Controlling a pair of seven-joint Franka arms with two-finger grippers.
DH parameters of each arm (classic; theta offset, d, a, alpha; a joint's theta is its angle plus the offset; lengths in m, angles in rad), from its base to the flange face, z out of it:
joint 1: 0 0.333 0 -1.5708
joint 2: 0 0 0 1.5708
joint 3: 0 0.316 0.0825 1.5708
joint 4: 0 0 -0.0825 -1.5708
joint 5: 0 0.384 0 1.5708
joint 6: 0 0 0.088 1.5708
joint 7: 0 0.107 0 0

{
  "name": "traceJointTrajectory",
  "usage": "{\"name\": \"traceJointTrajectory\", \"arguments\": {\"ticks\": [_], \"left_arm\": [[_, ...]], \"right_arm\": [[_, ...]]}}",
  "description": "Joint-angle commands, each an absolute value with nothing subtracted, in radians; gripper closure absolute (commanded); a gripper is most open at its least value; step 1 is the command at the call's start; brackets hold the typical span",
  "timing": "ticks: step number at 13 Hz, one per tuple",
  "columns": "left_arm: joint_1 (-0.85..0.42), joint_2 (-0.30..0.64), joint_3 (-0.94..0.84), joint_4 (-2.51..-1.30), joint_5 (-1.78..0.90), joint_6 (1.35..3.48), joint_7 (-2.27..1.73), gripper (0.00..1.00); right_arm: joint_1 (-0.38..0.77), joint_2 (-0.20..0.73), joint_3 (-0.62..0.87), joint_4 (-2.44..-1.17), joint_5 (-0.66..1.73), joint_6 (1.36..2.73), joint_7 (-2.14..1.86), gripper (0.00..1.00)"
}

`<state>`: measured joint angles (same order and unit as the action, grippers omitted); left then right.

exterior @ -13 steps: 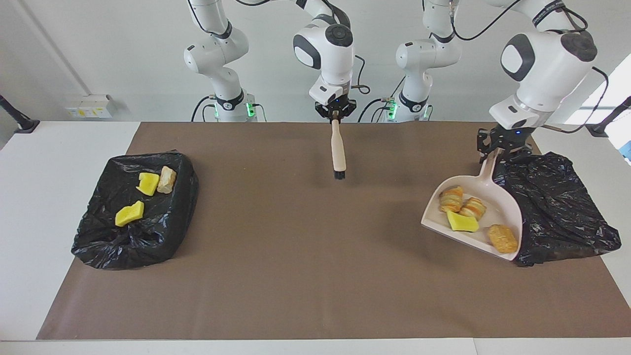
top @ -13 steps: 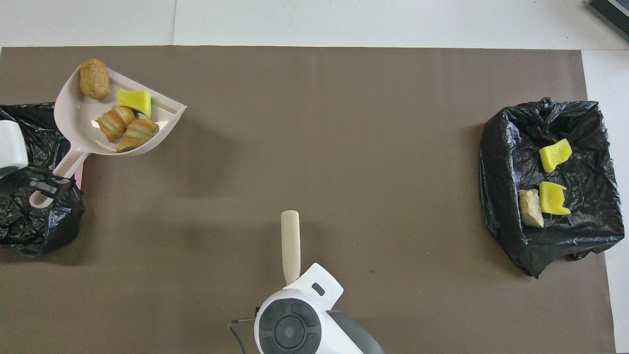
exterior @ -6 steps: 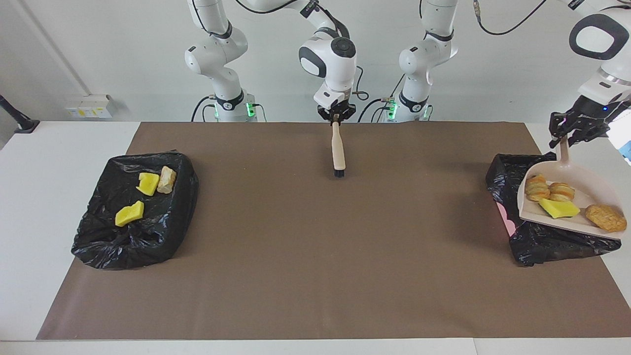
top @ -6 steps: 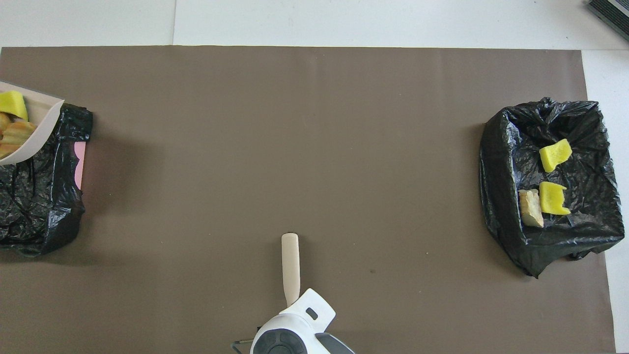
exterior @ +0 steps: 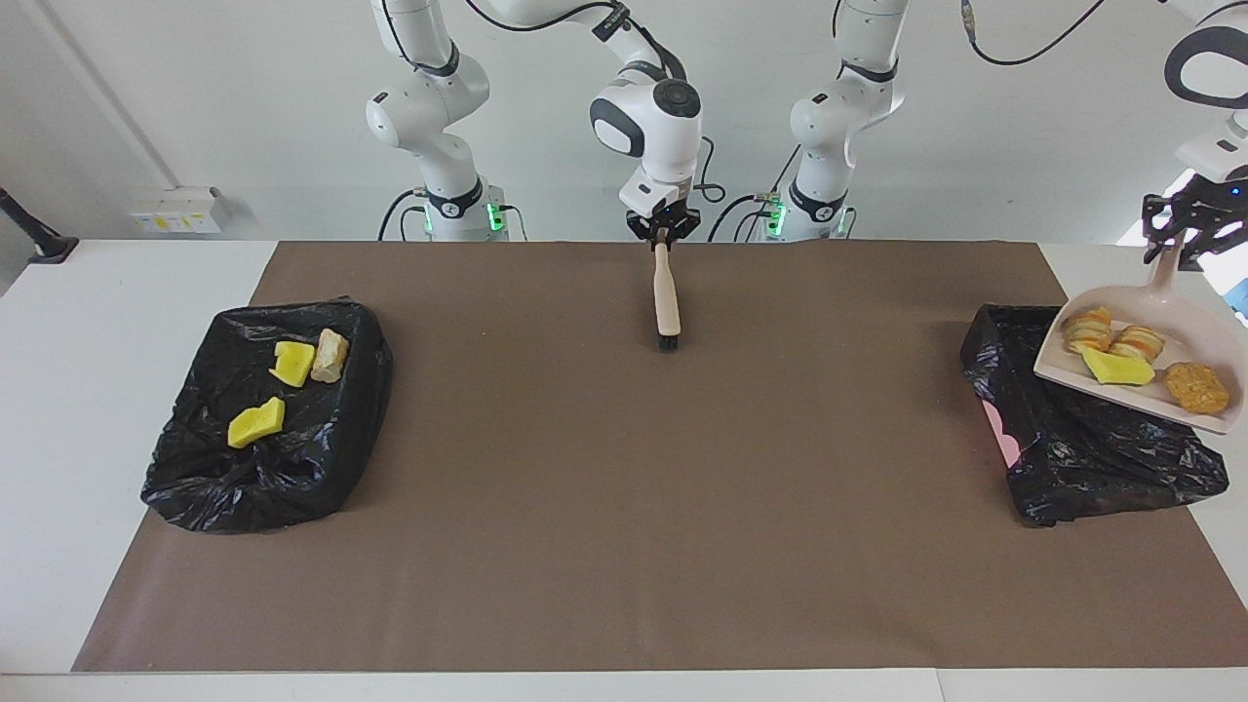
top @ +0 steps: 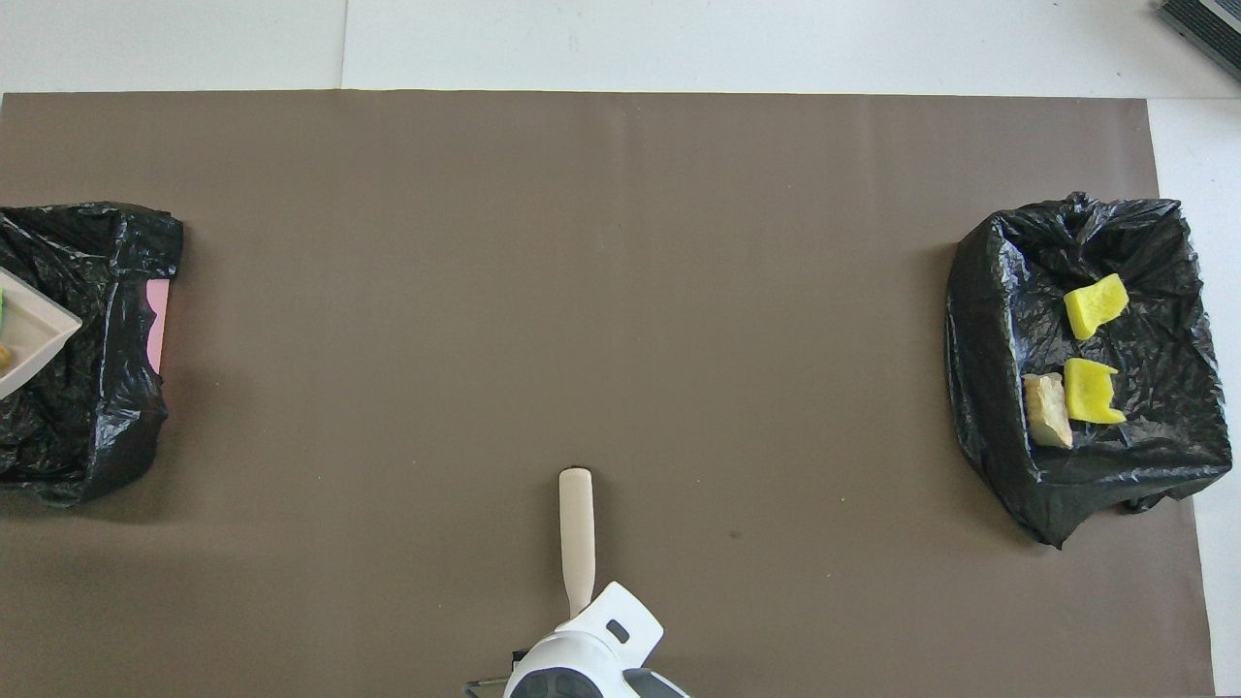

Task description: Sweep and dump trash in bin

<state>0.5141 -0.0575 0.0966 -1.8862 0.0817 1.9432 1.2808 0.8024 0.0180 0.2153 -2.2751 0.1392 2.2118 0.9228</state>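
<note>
Raised over the bin, left tool clamps dustpan bearing yellow-and-orange trash.

Overhead view's edge cuts off the dustpan.

1. A brown mat is seen across the centre, on a white table.
2. Two bins are lined with black bags, at centre left and centre right.
3. Yellow and tan scraps are seen at centre left.
4. A beige dustpan, at centre right, is filled with yellow and orange-striped trash.
5. A beige brush, black-bristled, is seen at upper centre.
</note>
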Motion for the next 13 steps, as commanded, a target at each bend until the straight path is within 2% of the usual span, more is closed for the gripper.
{"name": "traceJointTrajectory", "arguments": {"ticks": [1,2,3,6,9,13], "left_arm": [[0.511,-0.041,0.100,-1.858,0.269,1.973,1.388,1.00],[0.509,-0.040,0.100,-1.858,0.299,1.985,1.391,1.00],[0.508,-0.032,0.100,-1.858,0.333,1.988,1.400,1.00],[0.485,-0.012,0.095,-1.836,0.512,1.993,1.433,1.00],[0.407,0.001,0.094,-1.825,0.627,1.982,1.433,1.00],[0.333,0.044,0.089,-1.756,0.756,1.968,1.437,1.00]], "right_arm": [[0.805,-0.006,0.216,-2.303,0.123,2.237,0.954,0.72],[0.805,-0.005,0.216,-2.301,0.115,2.234,0.953,0.43],[0.804,-0.003,0.216,-2.295,0.085,2.221,0.951,0.00],[0.795,-0.003,0.215,-2.249,0.064,2.160,0.951,0.00],[0.753,-0.012,0.212,-2.174,0.064,2.062,0.921,0.00],[0.643,-0.017,0.212,-2.008,0.064,1.824,0.764,0.00]]}}
